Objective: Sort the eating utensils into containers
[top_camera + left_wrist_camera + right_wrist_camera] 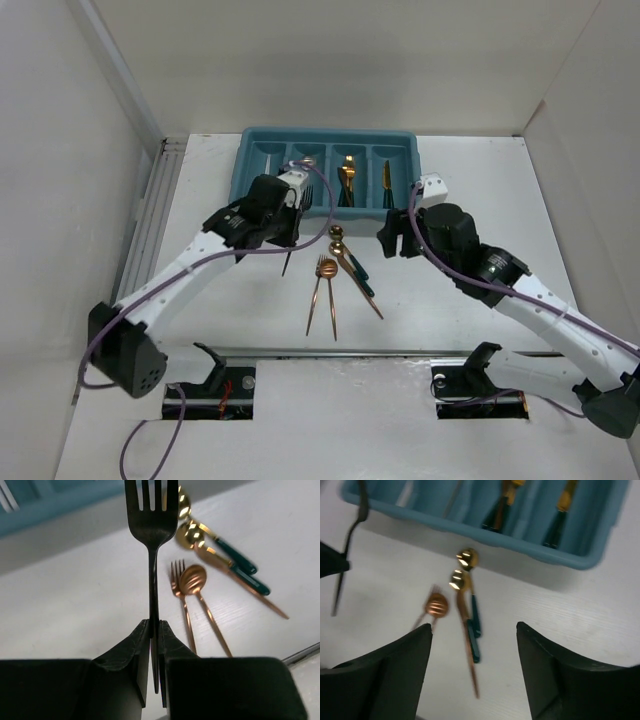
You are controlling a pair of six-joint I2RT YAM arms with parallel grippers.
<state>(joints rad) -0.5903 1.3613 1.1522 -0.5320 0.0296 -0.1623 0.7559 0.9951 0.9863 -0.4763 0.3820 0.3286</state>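
My left gripper (291, 217) is shut on a black fork (286, 262) and holds it above the table just in front of the teal tray (325, 133). In the left wrist view the pads (142, 635) pinch the fork (152, 525) at its handle, tines pointing toward the tray (45, 500). My right gripper (393, 236) is open and empty, hovering right of the loose utensils (340, 272). In the right wrist view it (474, 626) frames two gold spoons with green handles (472, 612) and a copper spoon (436, 604). Gold utensils lie in the tray's two right compartments (347, 178).
A copper fork and copper spoon (322, 300) lie side by side near the table's middle, with a copper knife (366, 292) crossing beside the green-handled spoons. Something pale lies in the tray's left compartment (268, 160). A metal rail (350, 352) runs along the near edge.
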